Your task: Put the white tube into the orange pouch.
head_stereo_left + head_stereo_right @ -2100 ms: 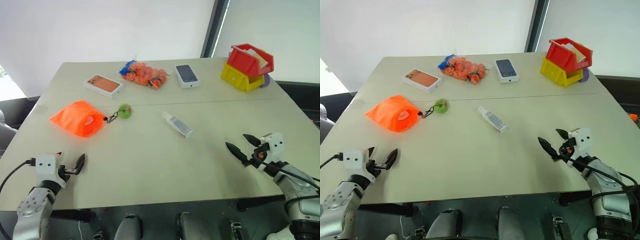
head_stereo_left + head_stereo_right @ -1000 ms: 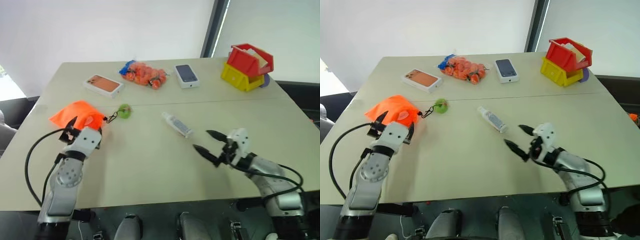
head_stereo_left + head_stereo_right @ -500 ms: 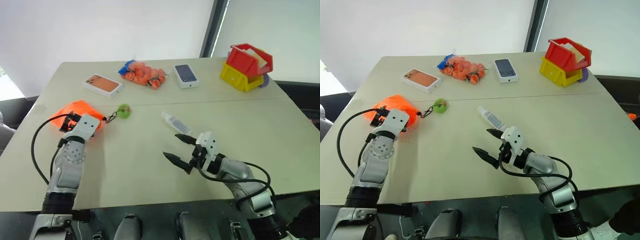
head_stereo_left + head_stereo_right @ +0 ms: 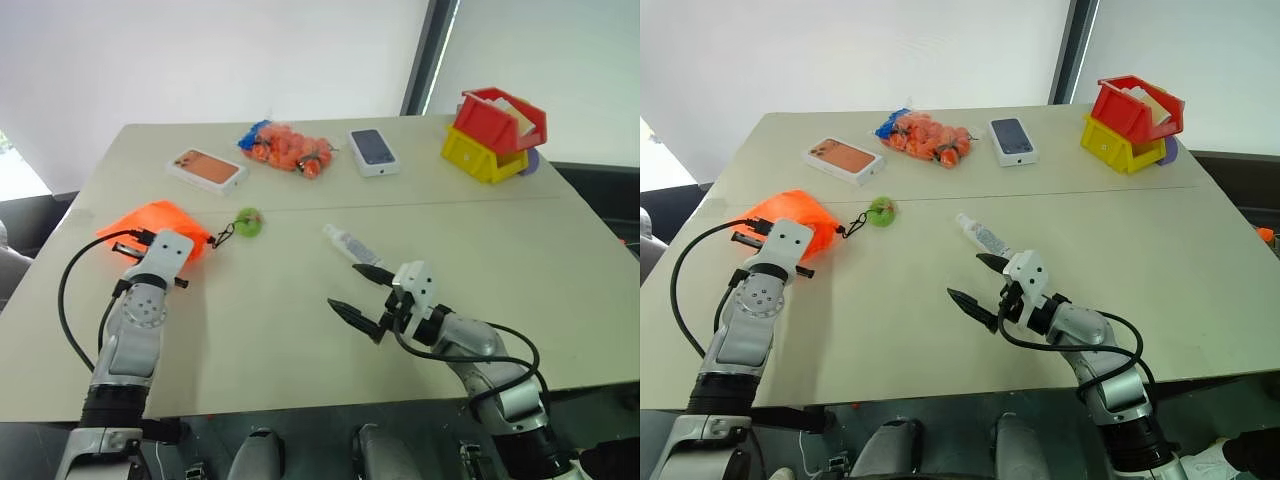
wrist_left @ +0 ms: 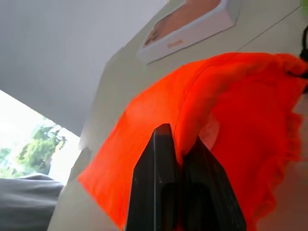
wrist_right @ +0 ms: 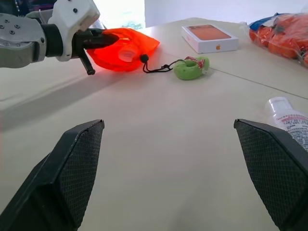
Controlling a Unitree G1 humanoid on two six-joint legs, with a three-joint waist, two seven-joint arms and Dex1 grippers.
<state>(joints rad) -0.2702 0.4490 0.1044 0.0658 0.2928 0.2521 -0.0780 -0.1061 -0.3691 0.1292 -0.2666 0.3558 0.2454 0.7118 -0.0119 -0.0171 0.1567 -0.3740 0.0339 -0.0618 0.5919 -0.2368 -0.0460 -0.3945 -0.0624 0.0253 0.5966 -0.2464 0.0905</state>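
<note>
Two grippers work over a pale table (image 4: 300, 330) in the head views. The left gripper (image 4: 128, 243) is clamped on a fold at the near edge of the orange pouch (image 4: 150, 217); whether anything is inside the pouch cannot be made out. The right gripper (image 4: 365, 292) stands with its jaws spread wide and empty, near the white tube (image 4: 352, 246), which lies flat on the table, well apart from the pouch. Along the far edge are a mesh bag (image 4: 290, 147) of small orange items, two phone boxes (image 4: 207, 168) (image 4: 373, 151), and a red bin (image 4: 505, 113) stacked tilted on a yellow bin (image 4: 482, 152), with something pale inside the red one.

From the left wrist, the two black fingers (image 5: 166, 178) pinch a ridge of orange fabric; the box behind is partly cut off and its print is unreadable.

From the right wrist, both fingers (image 6: 72, 163) stand far apart. The tube's grey label print is too small to read. A logo marks the side of the box with the orange top. The pouch's cord ends in a green ring (image 6: 190, 68).
</note>
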